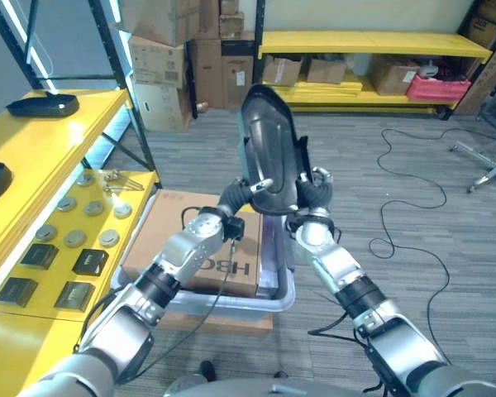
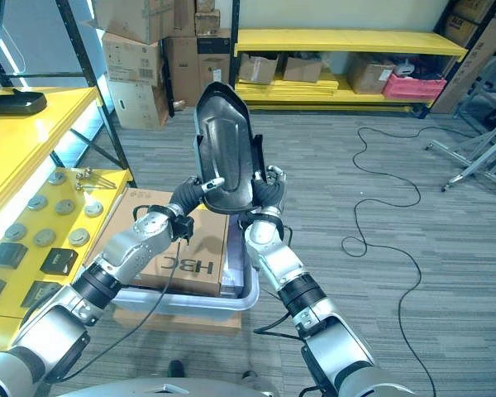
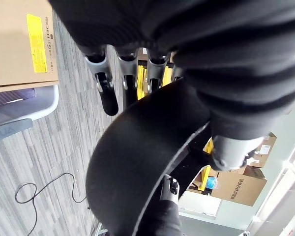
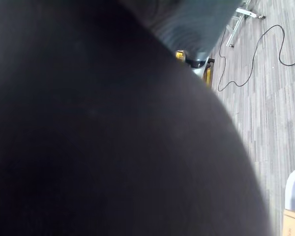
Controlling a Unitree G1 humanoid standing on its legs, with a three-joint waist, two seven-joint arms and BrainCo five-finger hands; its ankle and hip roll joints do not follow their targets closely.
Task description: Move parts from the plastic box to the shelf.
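A large black moulded part (image 1: 270,149) is held upright at frame centre, above the far end of the plastic box (image 1: 283,294). It is gripped by the right hand only: the left hand (image 1: 246,187) is closing but still open around its lower left edge, the right hand (image 1: 310,187) is closed on its lower right edge. In the left wrist view, dark-tipped fingers (image 3: 106,91) are seen stretched out beside the part's curved rim. In the right wrist view, a dark surface close up and a strip of floor are seen. A cardboard box (image 1: 190,240) is seen lying in the plastic box. The yellow shelf (image 1: 41,149) at frame left is seen carrying round discs (image 1: 89,219) and black blocks (image 1: 89,261).
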